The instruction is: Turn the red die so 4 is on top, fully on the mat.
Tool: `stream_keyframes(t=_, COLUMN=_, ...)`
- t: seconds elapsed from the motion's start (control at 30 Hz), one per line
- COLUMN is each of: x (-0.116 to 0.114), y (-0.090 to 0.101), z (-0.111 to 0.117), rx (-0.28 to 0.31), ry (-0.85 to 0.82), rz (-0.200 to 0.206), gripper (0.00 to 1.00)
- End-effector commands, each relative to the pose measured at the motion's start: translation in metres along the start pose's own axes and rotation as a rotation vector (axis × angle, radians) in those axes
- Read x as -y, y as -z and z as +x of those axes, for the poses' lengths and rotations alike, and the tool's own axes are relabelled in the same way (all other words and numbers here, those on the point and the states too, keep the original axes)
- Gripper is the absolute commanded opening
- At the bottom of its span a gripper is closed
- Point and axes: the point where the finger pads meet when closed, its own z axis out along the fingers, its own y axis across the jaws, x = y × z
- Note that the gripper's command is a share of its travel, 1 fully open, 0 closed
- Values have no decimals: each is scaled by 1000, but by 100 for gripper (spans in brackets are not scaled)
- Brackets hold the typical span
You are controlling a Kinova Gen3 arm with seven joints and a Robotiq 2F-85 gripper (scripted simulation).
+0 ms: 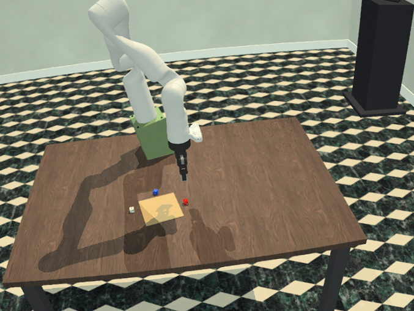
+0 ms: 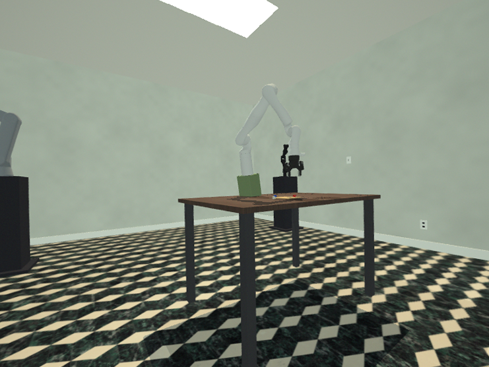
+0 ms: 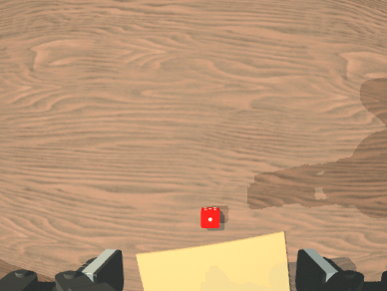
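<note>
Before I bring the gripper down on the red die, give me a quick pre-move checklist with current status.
1. Black two-finger gripper open and holding nothing: ok.
2. Small red die lying flat on the wooden table: ok.
3. Red die on the square yellow mat: not ok, it sits just off the mat's edge.
4. Red die showing 4 on top: not ok, one pip shows.
5. Blue die and white die apart from the red die: ok.
6. Mat flat: ok.
</note>
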Motion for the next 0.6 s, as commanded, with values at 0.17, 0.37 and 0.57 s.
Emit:
stream_keyframes(t=0.17, x=-2, y=-21, z=0, rx=0, ry=-2, rz=-3, gripper=100)
stream_keyframes(t=0.37, x=-1, y=-54, z=-1, rx=0, ry=1, rz=0, gripper=100)
stream_keyframes(t=0.57, x=-1, y=-54, z=-1, rx=0, ry=1, rz=0, gripper=31)
